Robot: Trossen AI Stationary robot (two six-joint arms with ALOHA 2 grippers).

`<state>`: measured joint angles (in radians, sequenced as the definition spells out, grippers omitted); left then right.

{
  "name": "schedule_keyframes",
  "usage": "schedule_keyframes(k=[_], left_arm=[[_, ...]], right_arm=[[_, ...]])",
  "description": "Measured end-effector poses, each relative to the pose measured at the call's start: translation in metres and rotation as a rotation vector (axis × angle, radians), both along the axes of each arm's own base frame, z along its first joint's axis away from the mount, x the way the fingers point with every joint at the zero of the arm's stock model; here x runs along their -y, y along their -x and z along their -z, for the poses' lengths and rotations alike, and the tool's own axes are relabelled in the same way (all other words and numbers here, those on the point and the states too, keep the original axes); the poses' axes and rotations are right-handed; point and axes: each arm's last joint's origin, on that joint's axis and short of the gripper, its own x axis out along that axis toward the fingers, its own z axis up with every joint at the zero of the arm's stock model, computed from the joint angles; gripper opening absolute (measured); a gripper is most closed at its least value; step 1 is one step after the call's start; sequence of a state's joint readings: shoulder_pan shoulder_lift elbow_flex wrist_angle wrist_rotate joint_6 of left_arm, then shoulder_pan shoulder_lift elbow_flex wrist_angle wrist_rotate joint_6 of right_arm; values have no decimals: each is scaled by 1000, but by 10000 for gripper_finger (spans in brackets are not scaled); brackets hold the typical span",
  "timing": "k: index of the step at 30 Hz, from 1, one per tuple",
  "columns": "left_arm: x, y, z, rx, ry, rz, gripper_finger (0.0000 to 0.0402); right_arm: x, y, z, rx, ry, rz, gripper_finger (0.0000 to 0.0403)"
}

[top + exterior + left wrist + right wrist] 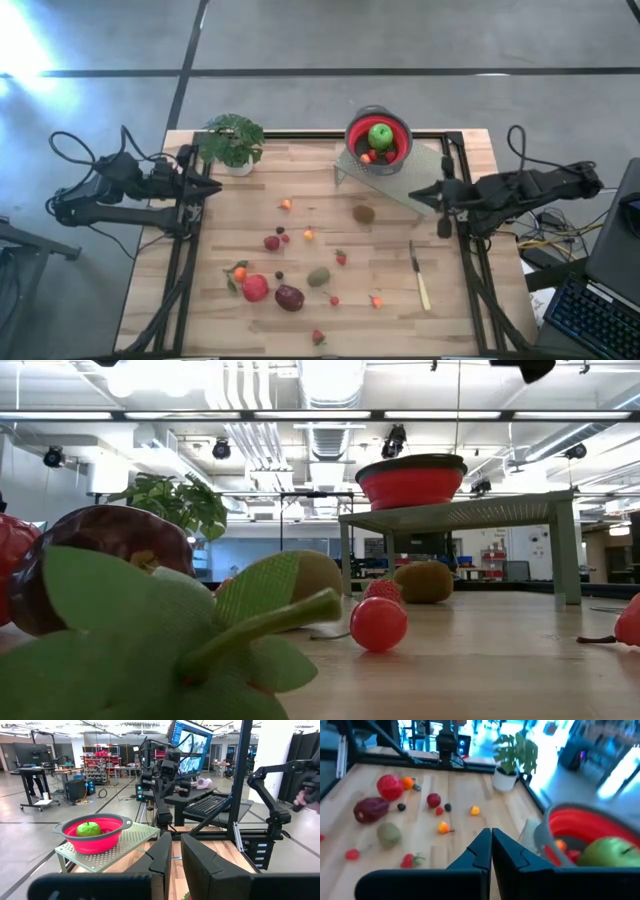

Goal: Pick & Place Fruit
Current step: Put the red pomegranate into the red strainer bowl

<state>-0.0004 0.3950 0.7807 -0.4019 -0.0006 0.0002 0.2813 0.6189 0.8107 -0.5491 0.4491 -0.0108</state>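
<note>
Nearest the front edge of the wooden table [215, 300], seen from above, a strawberry [318, 337] lies alone, and just behind it sit a red apple [255, 288] with a small orange fruit [239, 273] touching its upper left, a maroon plum-like fruit [289, 297], a greenish-brown kiwi [318, 276], a tiny red berry [334, 300] and an orange-red piece [376, 300]. To their right a slim pale-handled knife [418, 276] lies lengthwise on the boards. Further back come a small strawberry [341, 258], a dark red fruit [272, 242], a small orange piece [308, 235], a second brown kiwi [364, 213] and another small orange piece [286, 205]. At mid-table depth both arms hang at the sides: the left gripper [212, 186] sits over the left edge with its fingers slightly apart and nothing between them, and the right gripper [417, 194] sits by the right rail, closed and empty. Beyond them, a perforated metal stand [425, 170] carries a red bowl [357, 133] with a grey rim, holding a green apple [380, 136] and a few small red and orange pieces. At the far left corner stands a leafy potted plant [232, 141]
</note>
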Motion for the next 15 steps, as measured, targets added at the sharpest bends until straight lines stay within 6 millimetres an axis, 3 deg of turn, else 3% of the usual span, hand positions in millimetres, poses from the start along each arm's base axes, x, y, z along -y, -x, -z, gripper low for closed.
schedule_keyframes(k=[6,15], left_arm=[[0,0,0,0,0,0,46],[0,-1,-1,4,-2,0,46]], right_arm=[[7,21,-2,21,47,6,8],[22,73,14,-46,-22,41,8]])
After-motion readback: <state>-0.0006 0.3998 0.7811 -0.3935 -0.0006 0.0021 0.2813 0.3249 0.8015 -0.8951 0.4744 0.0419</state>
